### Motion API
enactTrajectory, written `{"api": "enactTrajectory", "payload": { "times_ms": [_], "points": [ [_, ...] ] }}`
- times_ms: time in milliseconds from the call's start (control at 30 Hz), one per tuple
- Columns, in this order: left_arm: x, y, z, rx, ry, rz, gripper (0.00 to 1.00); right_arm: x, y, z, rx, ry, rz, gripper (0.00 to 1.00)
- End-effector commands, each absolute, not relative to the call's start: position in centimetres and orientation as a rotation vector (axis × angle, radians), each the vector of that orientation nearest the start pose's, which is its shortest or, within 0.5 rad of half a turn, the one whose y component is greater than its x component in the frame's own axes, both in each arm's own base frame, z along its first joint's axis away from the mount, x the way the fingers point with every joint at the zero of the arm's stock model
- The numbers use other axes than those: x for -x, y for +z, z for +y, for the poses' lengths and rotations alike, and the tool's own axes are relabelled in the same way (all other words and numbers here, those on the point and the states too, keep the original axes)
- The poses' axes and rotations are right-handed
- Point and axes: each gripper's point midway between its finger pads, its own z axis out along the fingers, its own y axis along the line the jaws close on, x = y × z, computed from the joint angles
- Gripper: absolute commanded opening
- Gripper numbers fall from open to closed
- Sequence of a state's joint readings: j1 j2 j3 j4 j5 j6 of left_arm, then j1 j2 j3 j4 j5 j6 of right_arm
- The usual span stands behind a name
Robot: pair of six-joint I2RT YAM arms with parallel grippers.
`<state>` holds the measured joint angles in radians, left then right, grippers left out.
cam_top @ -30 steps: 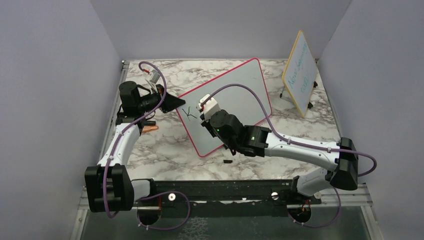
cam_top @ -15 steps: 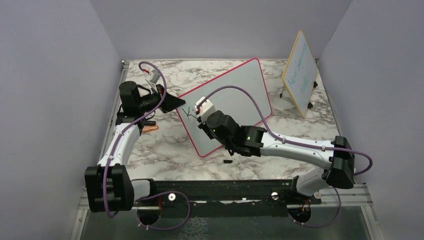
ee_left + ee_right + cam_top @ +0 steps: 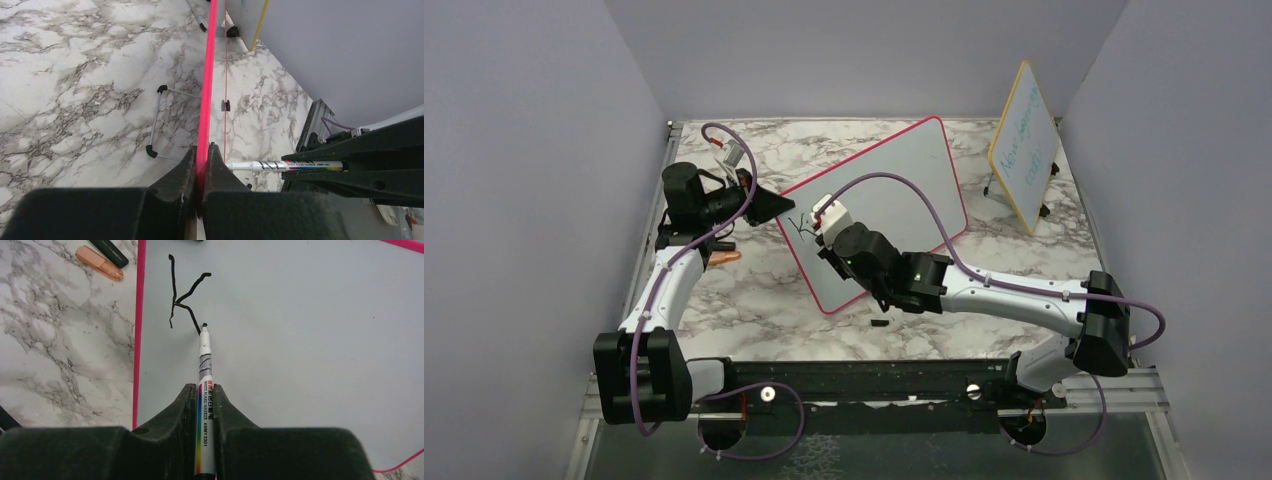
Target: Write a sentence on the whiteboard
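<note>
Marble-patterned table with plain lilac walls on three sides is what I see from above. On the middle of it, reaching toward the far edge, stands the whiteboard, turned diagonally to the table edges and tilted on its thin wire feet.

I see the left gripper at the left side of the board, on the side of the left table edge. Its jaws are pressed together on the pink-red frame, and the thin frame fills the narrow slit between the two fingers.

The right gripper reaches over the board from the near right corner. Its jaws are closed tight on a white marker, which points forward out of the fingers. The black tip appears to touch the white surface just at the end of the lower stroke of a letter.

Of the sentence only a black letter K is written, near the left frame of the board.

An orange pen and a dark green pen lie together on the marble just beside that frame, toward the left edge. A smaller yellow-framed board with teal writing stands at the far right corner. A small black piece lies on the table below the whiteboard's near corner; I cannot tell what it is.
</note>
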<state>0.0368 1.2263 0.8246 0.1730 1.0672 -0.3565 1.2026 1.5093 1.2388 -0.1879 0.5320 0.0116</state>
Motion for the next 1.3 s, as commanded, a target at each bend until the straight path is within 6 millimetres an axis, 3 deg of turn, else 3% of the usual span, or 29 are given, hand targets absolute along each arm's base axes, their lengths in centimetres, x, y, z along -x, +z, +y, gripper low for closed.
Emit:
{"api": "enactTrajectory", "payload": {
  "times_ms": [0,600,1267],
  "points": [
    [-32.1,23.4,-15.0,-0.459,-1.140,1.810,0.00,-24.8,23.5,37.8,0.770,0.244,1.802,0.00],
    [-32.1,23.5,-15.0,-0.459,-1.138,1.809,0.00,-25.8,23.6,36.1,0.715,0.164,1.822,0.00],
    [-32.2,23.4,-15.0,-0.458,-1.139,1.810,0.00,-26.4,25.8,36.2,0.664,0.185,1.768,0.00]
  ]
}}
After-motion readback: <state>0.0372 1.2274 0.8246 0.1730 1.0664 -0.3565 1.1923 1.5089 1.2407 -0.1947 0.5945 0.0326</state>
